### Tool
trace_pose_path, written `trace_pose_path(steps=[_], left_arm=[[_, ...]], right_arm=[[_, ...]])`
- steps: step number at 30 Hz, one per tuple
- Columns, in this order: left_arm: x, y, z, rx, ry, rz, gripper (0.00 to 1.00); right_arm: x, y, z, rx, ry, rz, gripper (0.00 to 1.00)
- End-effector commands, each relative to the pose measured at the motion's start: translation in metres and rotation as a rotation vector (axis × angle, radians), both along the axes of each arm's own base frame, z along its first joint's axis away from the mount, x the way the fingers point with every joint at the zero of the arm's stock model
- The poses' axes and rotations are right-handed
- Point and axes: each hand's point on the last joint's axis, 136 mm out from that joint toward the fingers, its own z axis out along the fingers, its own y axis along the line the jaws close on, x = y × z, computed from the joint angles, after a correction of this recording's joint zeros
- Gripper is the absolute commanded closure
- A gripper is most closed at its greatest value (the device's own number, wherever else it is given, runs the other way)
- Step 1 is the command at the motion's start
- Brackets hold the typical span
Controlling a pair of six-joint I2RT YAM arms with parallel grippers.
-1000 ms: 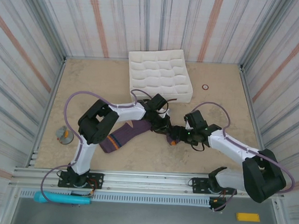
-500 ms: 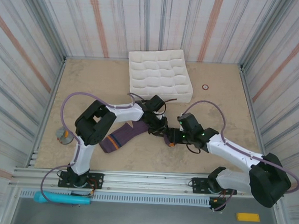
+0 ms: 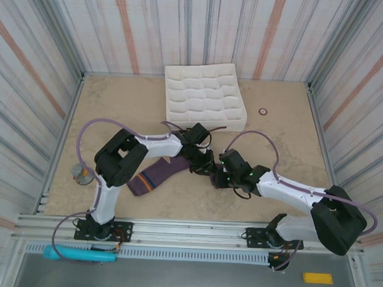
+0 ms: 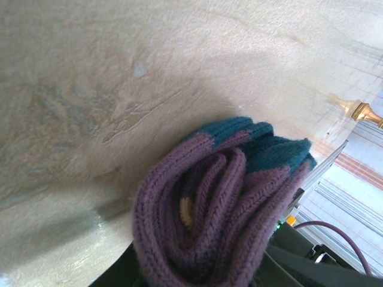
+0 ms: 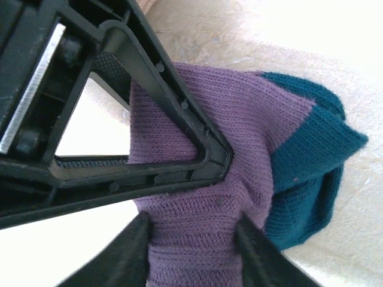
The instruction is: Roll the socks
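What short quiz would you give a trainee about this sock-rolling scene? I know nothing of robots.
1. Multiple choice: in the left wrist view, the end of the purple sock bundle is which colour? A teal, B red, C white.
2. True or false: a sock lies in the white tray.
3. Fill in: the right gripper grips ___ fabric.
Key: 1 A; 2 false; 3 purple.
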Motion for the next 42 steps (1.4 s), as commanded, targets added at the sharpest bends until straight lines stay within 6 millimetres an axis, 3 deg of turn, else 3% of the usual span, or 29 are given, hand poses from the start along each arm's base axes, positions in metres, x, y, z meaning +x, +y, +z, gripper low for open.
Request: trace_pose_path(steps=[1,3,6,11,18,31,39,42], left_arm=[[-0.007,0.025,-0.026,0.132,0.033,0.055,0.76],[-0.006,0.025,-0.025,0.122,0.024,0.060,0.68],[-0.004,0.024,-0.019,0.098,-0.003,0.069,0.46],[0.006,0.023,-0.004,0.041,-0.092,0.079,0.37],[0.016,0.015,0.014,-0.053,-0.197,0.030,0.39],[0.020,-0.002,0.006,-0.096,-0.245,-0.022,0.47],[0.015,-0.011,-0.011,-0.031,-0.202,-0.037,0.50],[0.013,-0.010,-0.018,-0.004,-0.173,-0.035,0.62]], right_arm=[[-0.007,-0.012,-0.022,-0.049,0.051,-0.044,0.77],[-0.010,-0.014,-0.029,-0.033,0.079,-0.060,0.83],[-0.016,-0.017,-0.036,0.023,0.124,-0.091,0.87],[-0.020,-0.022,-0.041,0.165,0.180,-0.147,0.88],[-0.018,-0.033,-0.038,0.350,0.248,-0.223,0.90],[-0.009,-0.042,-0.038,0.558,0.368,-0.301,0.92],[-0.005,-0.049,-0.039,0.609,0.407,-0.344,0.93],[-0.004,-0.051,-0.038,0.618,0.411,-0.357,0.92]])
